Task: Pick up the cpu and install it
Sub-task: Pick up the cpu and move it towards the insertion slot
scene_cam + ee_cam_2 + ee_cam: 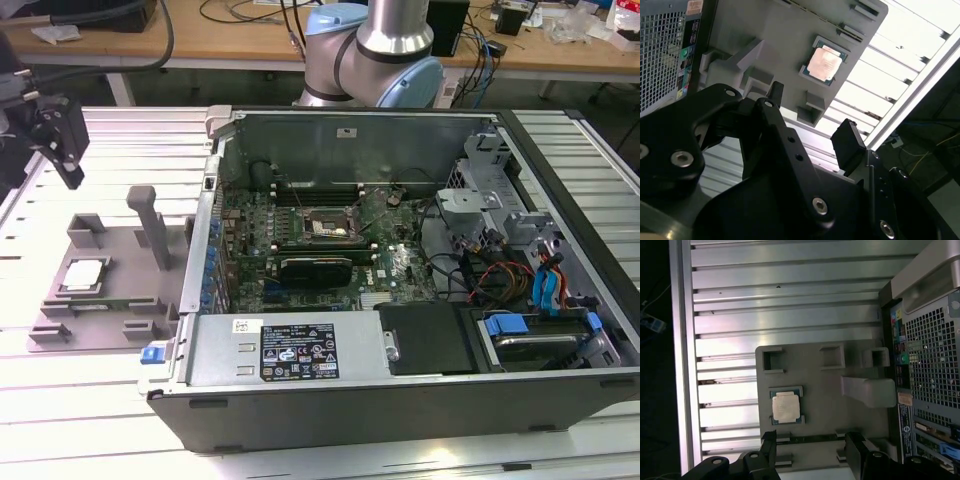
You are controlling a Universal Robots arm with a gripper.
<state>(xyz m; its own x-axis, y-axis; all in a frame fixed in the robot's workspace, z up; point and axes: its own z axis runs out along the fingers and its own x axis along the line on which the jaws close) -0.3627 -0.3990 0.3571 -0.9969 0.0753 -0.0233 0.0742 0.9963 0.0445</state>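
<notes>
- Exterior view: the cpu (83, 275) is being carried flat in a recess of the grey tray (125, 260). The tray is lying on the slatted surface (70, 400), just beside the open computer case (400, 420). The recess is judged to be keeping the chip square for pickup. The end effector (62, 160) is being held above the surface, apart from the tray. The socket (333, 232) appears unfilled. A label (298, 350) is being shown on the case, but its print cannot be made out.
- Second wrist view: the end effector (811, 114) is being held partly open with nothing gripped. The cpu (824, 61) is lying beyond it, untouched.
- First wrist view: the cpu (786, 406) is being framed near the gap between the spread fingers (769, 447), and this alignment is judged to explain the pose. Coloured stickers (899, 327) on the case are not being read.
</notes>
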